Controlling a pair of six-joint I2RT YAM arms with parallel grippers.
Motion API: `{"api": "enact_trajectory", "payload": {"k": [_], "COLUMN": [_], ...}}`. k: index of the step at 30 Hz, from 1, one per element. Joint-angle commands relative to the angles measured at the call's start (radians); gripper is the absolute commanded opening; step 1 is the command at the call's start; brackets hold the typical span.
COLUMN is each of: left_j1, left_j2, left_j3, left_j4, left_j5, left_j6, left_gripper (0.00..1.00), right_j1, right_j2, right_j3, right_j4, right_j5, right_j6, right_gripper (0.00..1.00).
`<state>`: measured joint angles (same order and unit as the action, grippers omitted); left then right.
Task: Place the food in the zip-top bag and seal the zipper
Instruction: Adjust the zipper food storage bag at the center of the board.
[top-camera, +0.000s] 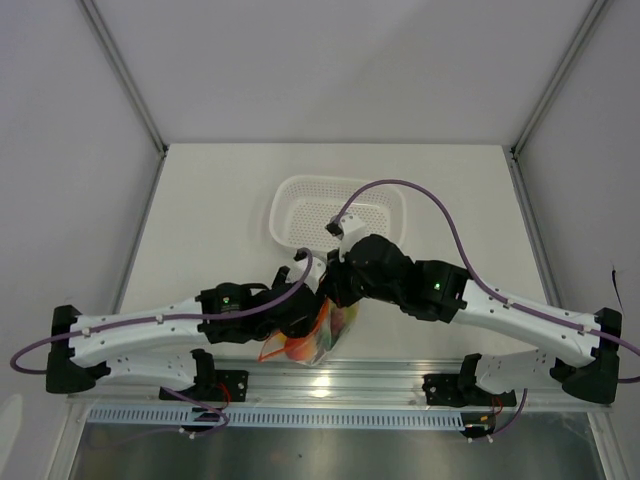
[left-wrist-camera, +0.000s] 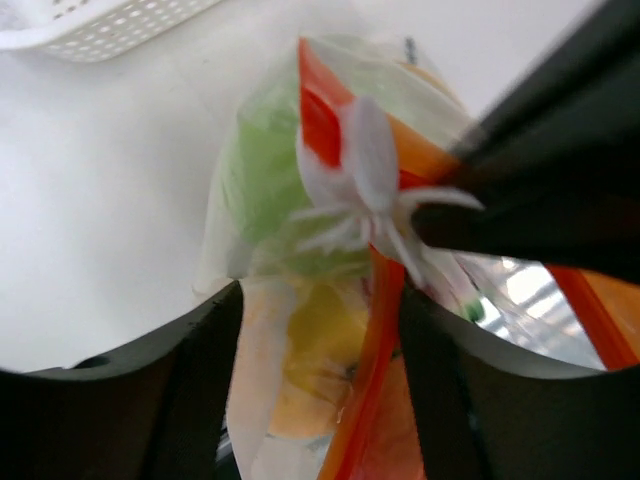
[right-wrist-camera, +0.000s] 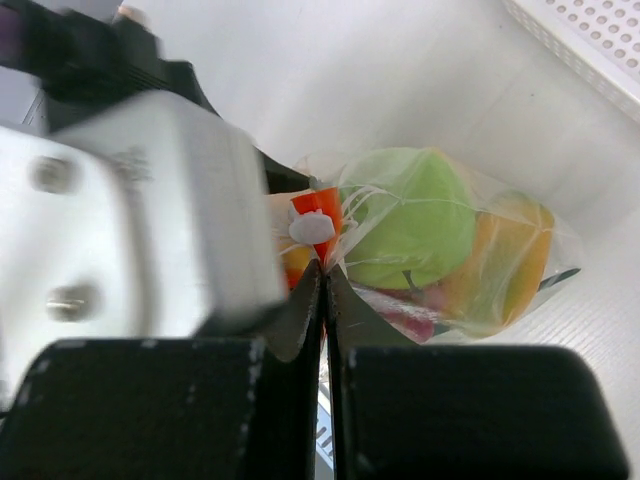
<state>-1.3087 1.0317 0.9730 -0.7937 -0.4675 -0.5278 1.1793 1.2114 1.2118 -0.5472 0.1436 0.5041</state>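
From my seat the zip-top bag (top-camera: 318, 345) sits on the near side of the white basket (top-camera: 340, 181), apart from it, and both arms meet over it there. The bag is loaded. Through the clear plastic I see a green apple (right-wrist-camera: 410, 225) with orange and yellow pieces (right-wrist-camera: 505, 260) packed against it and a dark red piece (right-wrist-camera: 400, 318) beneath. The zipper (right-wrist-camera: 318, 203) shows as a red-orange strip along the bag's mouth, and a small white slider tab (right-wrist-camera: 312, 228) sits on it. The right gripper (right-wrist-camera: 322, 278) has its jaws pressed together, pinching the zipper just under that tab. Its wrist lies close to the basket's near rim, between the basket and the bag. The left gripper (left-wrist-camera: 318, 300) comes in from the left of the bag. Its jaws are spread wide with one finger on either side of the bag, and the zipper runs down between them. The plastic fills most of that gap, but in this blurred close view I cannot tell whether the pads actually touch it. In the left wrist view the right gripper's dark finger crosses in from the right and clamps at the white tab. The basket (its perforated wall shows at the corner of both wrist views) stands on the table (top-camera: 200, 230) beyond the bag.
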Motion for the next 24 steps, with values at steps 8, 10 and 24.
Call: {"api": "enact_trajectory", "payload": {"k": [8,10,24], "left_j1": [-0.037,-0.037,-0.035], "left_j2": [0.096,0.088,0.03], "left_j3": [0.029,0.026,0.13], "left_j4": [-0.113,-0.131,-0.153], "left_j5": [-0.175,-0.189,-0.178], "left_j6": [-0.118,-0.133,-0.075], "left_gripper": [0.48,0.4,0.01], "right_j1": [-0.027,-0.033,-0.107], "right_j2": [-0.067,-0.072,-0.082], "right_j3": [-0.008,-0.017,-0.054], "right_j4": [0.092,0.09,0.053], "right_j5": [-0.015,-0.021,-0.091], "right_j6": [0.021,0.022,-0.05], "right_gripper": [0.0,0.0,0.14]}}
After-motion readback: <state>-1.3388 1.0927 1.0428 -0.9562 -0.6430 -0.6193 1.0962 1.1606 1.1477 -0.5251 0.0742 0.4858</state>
